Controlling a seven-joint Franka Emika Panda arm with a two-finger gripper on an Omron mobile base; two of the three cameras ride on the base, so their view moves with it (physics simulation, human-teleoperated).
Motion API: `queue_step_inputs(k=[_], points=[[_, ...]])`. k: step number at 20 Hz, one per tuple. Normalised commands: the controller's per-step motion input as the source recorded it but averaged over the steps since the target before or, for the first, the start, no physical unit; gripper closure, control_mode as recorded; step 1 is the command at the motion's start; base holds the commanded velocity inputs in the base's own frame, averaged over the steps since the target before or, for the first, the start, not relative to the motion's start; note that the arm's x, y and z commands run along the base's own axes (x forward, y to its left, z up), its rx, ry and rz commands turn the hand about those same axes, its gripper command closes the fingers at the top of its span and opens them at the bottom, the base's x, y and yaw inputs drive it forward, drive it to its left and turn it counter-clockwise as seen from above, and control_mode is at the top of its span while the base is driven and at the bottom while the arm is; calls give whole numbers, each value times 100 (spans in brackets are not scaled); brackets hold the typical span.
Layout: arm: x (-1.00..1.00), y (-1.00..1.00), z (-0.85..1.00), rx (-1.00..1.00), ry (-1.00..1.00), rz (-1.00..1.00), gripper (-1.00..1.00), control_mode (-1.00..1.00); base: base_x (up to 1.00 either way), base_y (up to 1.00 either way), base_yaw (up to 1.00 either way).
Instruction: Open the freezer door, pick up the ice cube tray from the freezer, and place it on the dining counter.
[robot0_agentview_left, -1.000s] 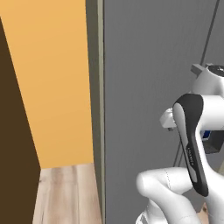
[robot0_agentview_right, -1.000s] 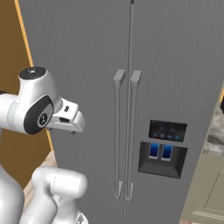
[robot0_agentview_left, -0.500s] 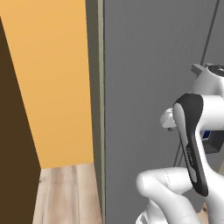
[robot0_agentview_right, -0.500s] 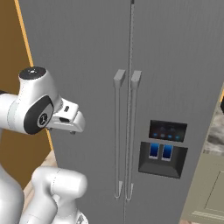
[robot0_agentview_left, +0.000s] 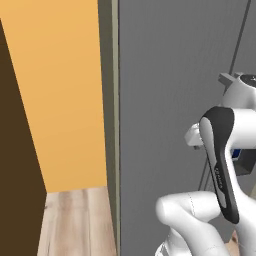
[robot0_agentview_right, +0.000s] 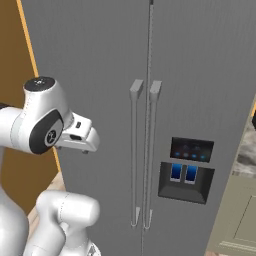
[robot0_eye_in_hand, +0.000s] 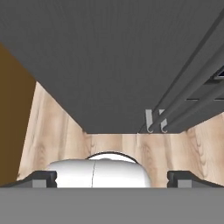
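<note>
1. Freezer door (robot0_agentview_right: 95, 100) is closed, filling the centre-left of the right base frame, its handle (robot0_agentview_right: 134, 155) at centre.
2. Gripper (robot0_eye_in_hand: 112, 177) sits at the bottom of the hand frame, fingers spread wide, holding nothing.
3. Neighbouring door with dispenser (robot0_agentview_right: 187, 170) sits right of centre.

Freezer door (robot0_agentview_right: 95, 100): matt grey, smooth, faint brushed-metal grain. Handle (robot0_agentview_right: 135, 150): same matt grey bar. Dispenser panel (robot0_agentview_right: 187, 170): dark, glossy. Floor (robot0_eye_in_hand: 113, 144): pale wood planks, satin. Side wall (robot0_agentview_left: 60, 90): flat matt orange.
</note>
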Motion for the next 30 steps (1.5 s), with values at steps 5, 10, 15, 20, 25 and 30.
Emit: queue_step_inputs(k=[5, 10, 15, 20, 25, 30], points=[[0, -38, 0, 0, 0, 0, -100, -100, 0, 0, 0], [-3, -82, 0, 2, -12, 0, -100, -100, 0, 0, 0], [-4, -93, 0, 2, -41, 2, -100, -100, 0, 0, 0], [-2, -83, 0, 3, -52, 8, -100, -100, 0, 0, 0], [0, -61, 0, 4, -53, 11, -100, -100, 0, 0, 0], [20, -41, 0, 3, -41, 6, -100, -100, 0, 0, 0]])
